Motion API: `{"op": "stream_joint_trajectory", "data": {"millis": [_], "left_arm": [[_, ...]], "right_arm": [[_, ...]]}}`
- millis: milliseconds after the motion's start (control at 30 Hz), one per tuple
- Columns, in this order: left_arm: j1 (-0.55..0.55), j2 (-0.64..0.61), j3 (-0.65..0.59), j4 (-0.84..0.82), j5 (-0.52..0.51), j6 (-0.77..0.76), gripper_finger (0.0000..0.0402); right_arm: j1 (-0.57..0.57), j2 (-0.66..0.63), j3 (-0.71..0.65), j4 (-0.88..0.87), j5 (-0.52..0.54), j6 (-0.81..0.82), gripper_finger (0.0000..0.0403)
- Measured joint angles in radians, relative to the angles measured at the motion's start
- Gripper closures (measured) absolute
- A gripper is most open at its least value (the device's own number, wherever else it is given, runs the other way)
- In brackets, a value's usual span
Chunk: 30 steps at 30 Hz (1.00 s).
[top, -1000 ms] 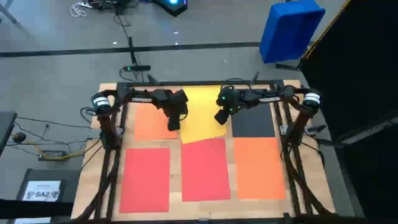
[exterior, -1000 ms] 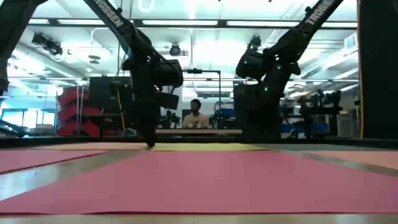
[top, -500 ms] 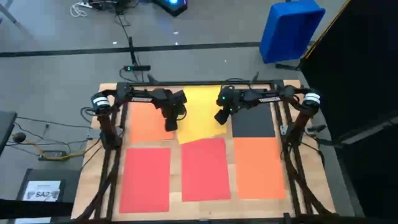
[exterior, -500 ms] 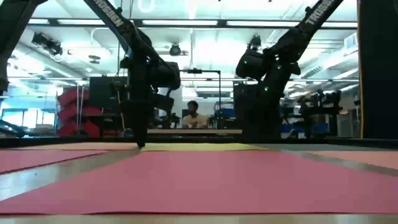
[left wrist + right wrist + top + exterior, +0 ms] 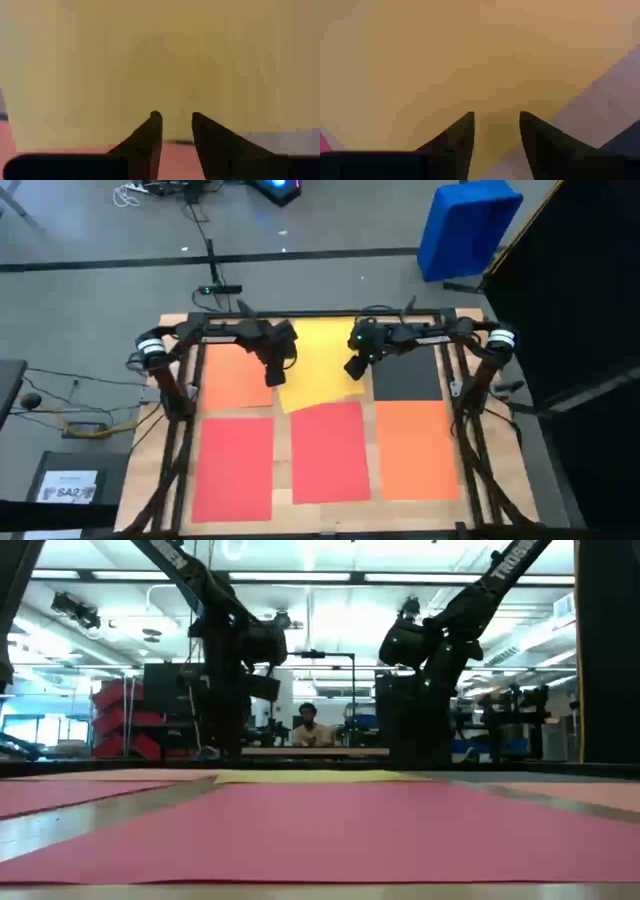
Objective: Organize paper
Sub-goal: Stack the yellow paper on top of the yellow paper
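"TROSSEN" on arm (image 5: 505, 562); "SA2" on box (image 5: 68, 492)

six sheets of paper (image 5: 330, 452) lie flat on the counter (image 5: 283, 498) in two rows; a bin (image 5: 466, 225) stands on the floor at upper right of the frame.

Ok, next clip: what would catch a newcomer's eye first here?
A grid of flat coloured paper sheets covers the wooden table. The bright yellow sheet at the far middle lies crooked, its near edge overlapping the red middle sheet. Both dark arms hang over it, the left pincer at its left edge, the right pincer at its right, both with fingers apart.
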<state>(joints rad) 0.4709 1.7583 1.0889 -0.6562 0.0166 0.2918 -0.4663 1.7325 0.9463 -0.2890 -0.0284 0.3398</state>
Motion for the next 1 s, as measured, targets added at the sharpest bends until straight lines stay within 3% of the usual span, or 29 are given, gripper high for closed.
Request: {"op": "stream_joint_trajectory", "data": {"millis": [433,1000], "left_arm": [[-0.001,0.074,0.012,0.110,0.015,0.023,0.0312],[0.001,0.124,0.039,0.214,0.056,0.168,0.0312]], "right_arm": [[-0.008,0.000,0.000,-0.004,0.002,0.000,0.0270],[-0.017,0.000,0.000,-0.004,0.001,-0.003,0.0270]]}}
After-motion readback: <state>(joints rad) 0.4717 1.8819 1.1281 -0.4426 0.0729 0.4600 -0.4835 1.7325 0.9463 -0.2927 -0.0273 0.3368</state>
